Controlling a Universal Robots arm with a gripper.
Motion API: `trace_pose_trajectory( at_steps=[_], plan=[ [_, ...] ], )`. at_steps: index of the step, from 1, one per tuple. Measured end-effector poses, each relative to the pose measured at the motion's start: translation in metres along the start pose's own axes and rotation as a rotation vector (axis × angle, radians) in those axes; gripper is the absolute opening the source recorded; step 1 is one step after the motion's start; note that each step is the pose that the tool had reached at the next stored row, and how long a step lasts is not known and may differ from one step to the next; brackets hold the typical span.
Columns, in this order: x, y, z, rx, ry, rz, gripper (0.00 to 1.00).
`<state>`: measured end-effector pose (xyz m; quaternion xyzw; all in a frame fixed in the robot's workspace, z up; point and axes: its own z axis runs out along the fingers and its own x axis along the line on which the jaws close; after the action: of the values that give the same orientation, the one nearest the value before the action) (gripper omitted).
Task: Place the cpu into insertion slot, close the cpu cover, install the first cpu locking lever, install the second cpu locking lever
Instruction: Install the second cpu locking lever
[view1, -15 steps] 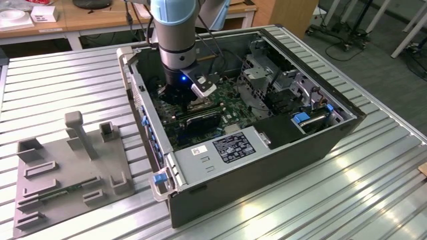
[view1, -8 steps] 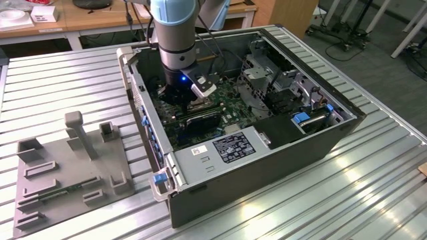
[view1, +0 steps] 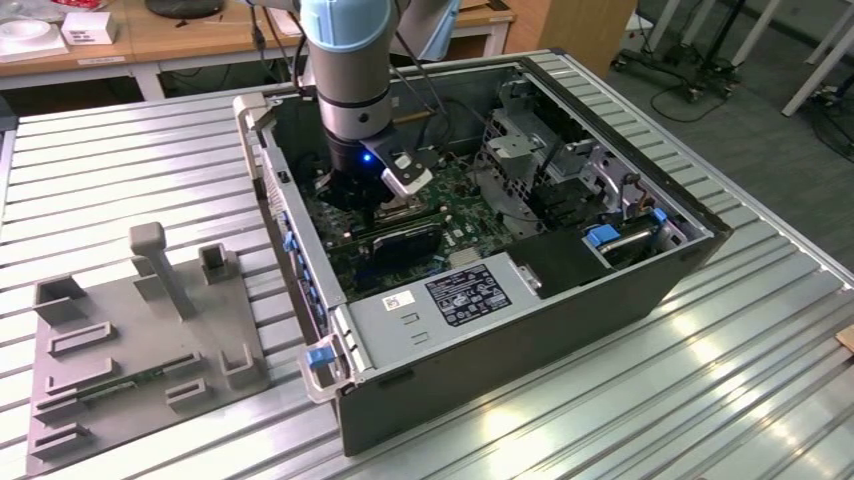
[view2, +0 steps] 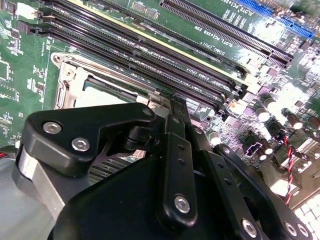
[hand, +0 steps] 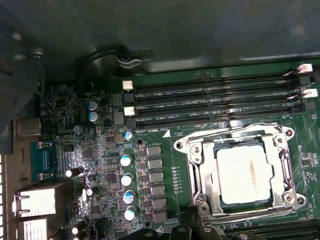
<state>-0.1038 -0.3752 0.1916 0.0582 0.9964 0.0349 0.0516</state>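
- One arm, one gripper (view1: 363, 192), lowered inside the open computer case (view1: 694, 250) over the green motherboard (hand: 165, 150).
- Cpu (hand: 246, 169): pale square chip lying flat in the insertion slot (hand: 200, 175), seen in the first wrist view; it appears seated, edges square to the socket.
- Cpu cover (hand: 239, 136): silvery frame lying down around the chip, with the chip showing through its window; from this angle it looks closed or nearly so.
- Locking levers: thin wire arms run along the socket edges; whether they are hooked down I cannot tell.
- Gripper state: black linkages fill the second wrist view, but the fingertips are hidden, and the jaws are together.
- Key relation: the socket (view2: 75, 85) lies directly under and just ahead of the gripper, beside the long memory slots (view2: 165, 55), which run parallel to one socket edge.
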Motion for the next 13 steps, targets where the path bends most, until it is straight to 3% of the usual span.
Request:
trace_pose_trajectory(
  at_steps=[13],
  plan=[
    [0.0005,0.0015,-0.0002,0.0007,0.0004,0.000,0.11]
  ],
)
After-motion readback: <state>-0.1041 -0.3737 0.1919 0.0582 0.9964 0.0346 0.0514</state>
